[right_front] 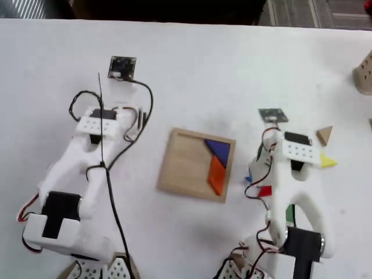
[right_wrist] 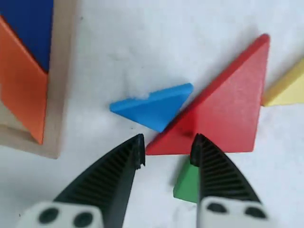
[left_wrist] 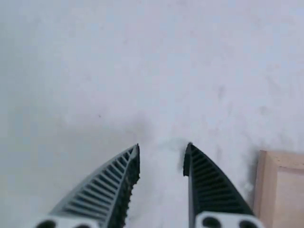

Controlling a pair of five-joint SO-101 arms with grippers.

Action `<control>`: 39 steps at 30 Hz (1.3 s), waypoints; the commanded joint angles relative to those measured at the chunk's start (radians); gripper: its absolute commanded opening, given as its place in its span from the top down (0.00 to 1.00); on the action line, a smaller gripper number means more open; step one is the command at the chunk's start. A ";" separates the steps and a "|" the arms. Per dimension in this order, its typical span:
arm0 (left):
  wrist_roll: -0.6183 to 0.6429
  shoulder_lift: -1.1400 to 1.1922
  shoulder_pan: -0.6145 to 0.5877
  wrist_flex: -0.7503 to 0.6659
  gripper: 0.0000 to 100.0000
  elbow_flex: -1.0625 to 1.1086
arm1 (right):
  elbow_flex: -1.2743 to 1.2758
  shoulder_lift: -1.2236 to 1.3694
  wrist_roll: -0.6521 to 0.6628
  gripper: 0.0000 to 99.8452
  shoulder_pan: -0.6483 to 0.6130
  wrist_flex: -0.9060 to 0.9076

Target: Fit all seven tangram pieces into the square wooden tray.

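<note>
The left arm (right_front: 70,164) and right arm (right_front: 302,197) are white plastic with black motor blocks (right_front: 58,212) and loose red-and-black wires (right_front: 111,197). The fingers (right_wrist: 216,175) on the right gripper (right_wrist: 167,142) are ribbed black (the left gripper (left_wrist: 161,152) has one grey).

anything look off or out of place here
Nothing looks damaged or spilled. Beside the tray things are crowded: the light blue triangle touches the red triangle, and a green piece is tucked against the red one, by the right gripper.

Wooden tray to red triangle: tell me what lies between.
In the right wrist view, a small blue triangle lies on the white table between them, nearer the red triangle.
</note>
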 commanded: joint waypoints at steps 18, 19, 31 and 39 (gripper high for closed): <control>-0.150 0.002 0.067 -0.018 0.83 -0.009 | 0.301 -0.259 0.077 0.84 -0.015 -0.271; -0.150 0.015 0.067 -0.018 0.83 -0.014 | 0.301 -0.259 0.077 0.84 -0.013 -0.271; -0.150 0.134 0.064 0.063 0.84 -0.149 | 0.301 -0.265 0.117 0.84 -0.008 -0.271; -0.150 0.140 0.025 0.055 0.84 -0.157 | 0.181 -0.259 0.048 0.83 0.111 -0.206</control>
